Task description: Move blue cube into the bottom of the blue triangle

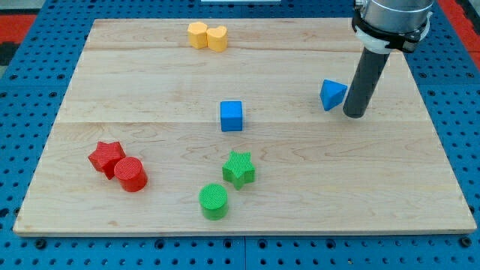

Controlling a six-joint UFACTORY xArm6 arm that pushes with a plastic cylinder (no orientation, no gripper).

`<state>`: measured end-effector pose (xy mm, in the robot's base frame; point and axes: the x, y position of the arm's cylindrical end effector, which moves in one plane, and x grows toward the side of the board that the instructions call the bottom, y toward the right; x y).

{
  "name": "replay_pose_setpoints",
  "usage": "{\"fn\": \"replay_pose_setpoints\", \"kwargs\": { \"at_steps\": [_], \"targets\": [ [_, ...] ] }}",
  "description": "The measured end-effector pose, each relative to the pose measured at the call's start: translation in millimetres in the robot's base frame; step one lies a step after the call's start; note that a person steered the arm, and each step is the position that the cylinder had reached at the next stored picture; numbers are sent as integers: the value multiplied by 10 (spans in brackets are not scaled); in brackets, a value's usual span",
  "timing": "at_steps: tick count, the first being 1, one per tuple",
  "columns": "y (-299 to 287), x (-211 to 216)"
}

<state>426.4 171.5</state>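
Observation:
The blue cube (232,116) sits near the middle of the wooden board. The blue triangle (332,94) lies to its right, a little higher in the view. My tip (355,115) rests on the board just right of the blue triangle, close to its right corner, and far right of the blue cube. The rod does not touch the triangle.
A yellow hexagon (197,35) and a yellow heart-like block (217,38) touch at the top. A red star (107,157) and red cylinder (131,175) sit at the left bottom. A green star (239,169) and green cylinder (214,201) lie below the cube.

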Motion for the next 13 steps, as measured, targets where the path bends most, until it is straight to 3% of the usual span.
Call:
{"fn": "replay_pose_setpoints", "kwargs": {
  "at_steps": [2,4,5,7,9,11,12,13],
  "targets": [
    [-704,493],
    [-1948,68],
    [-2430,67],
    [-2885,194],
    [-3827,-378],
    [-2950,-19],
    [-2399,-338],
    [-2041,-381]
  ]
}}
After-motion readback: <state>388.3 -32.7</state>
